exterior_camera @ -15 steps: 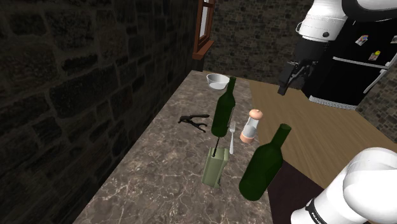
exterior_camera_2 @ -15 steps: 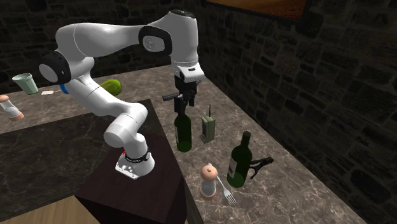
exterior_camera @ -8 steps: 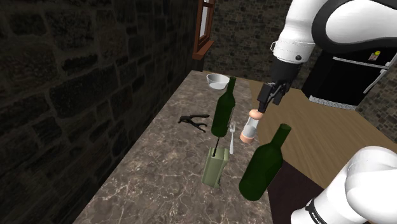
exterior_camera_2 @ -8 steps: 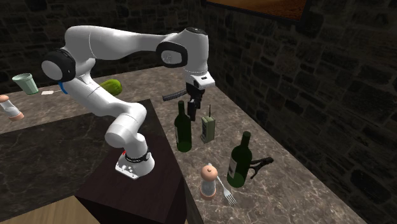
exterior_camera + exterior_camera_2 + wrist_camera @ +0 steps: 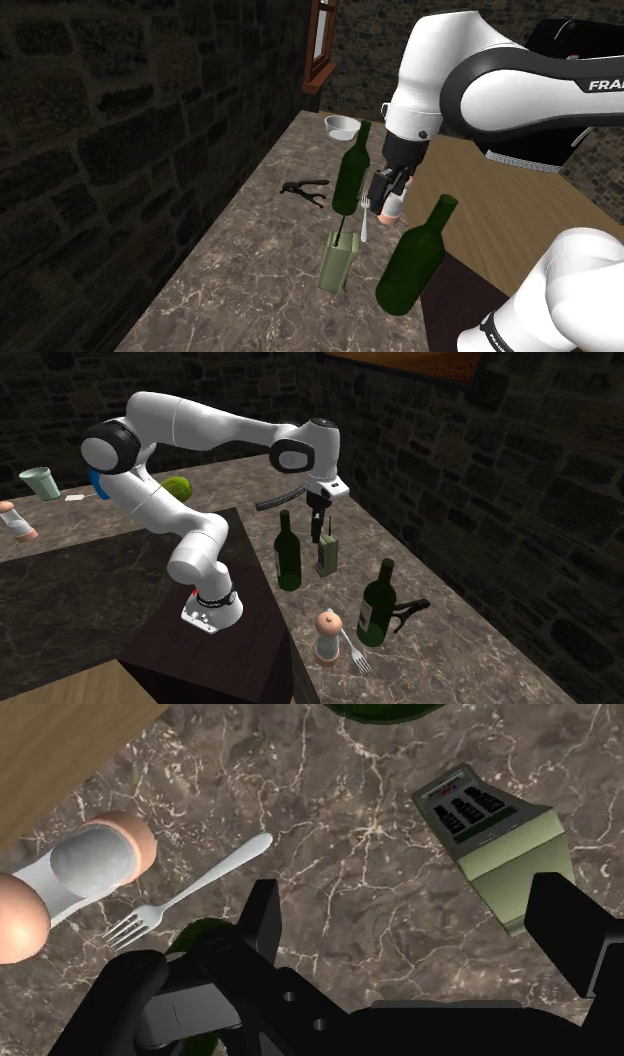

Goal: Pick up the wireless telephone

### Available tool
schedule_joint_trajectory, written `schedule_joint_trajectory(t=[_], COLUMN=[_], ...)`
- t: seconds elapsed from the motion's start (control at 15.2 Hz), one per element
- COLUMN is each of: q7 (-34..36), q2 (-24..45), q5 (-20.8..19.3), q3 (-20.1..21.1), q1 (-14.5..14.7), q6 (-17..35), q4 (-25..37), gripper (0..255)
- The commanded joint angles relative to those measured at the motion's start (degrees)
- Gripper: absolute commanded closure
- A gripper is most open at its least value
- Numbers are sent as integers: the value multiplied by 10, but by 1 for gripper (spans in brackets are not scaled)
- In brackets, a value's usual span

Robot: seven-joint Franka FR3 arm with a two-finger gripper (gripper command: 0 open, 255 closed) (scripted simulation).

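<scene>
The wireless telephone (image 5: pixel 338 262) is an olive-green handset with a thin black antenna, standing upright on the marble counter between two dark green bottles. It stands by the nearer bottle (image 5: pixel 288 552) as telephone (image 5: pixel 326 555). My black gripper (image 5: pixel 385 190) hangs above the counter, just over the handset's antenna (image 5: pixel 320 522). In the wrist view the gripper (image 5: pixel 415 929) is open, its fingers (image 5: pixel 262 919) wide apart with bare marble between them. The telephone (image 5: pixel 495 834), keypad showing, lies just past the other finger, untouched.
A green bottle (image 5: pixel 415 260) stands close to the phone, a second bottle (image 5: pixel 352 170) further along. A pepper mill (image 5: pixel 90 869) and fork (image 5: pixel 190 894) lie near the gripper. A black plier-like tool and a bowl (image 5: pixel 342 126) sit beyond. A stone wall borders the counter.
The arm has swung down and towards the shoulder view's left, bringing the gripper from high over the counter's edge to just above the telephone. Nothing on the counter moved.
</scene>
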Motion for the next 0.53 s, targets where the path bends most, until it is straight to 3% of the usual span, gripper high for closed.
schedule_joint_trajectory(t=[0.0, 0.46], q7=[3, 16], q2=[23, 95], q5=[8, 23], q3=[17, 64], q1=[11, 37], q6=[28, 105], q4=[-7, -18], gripper=[0, 0])
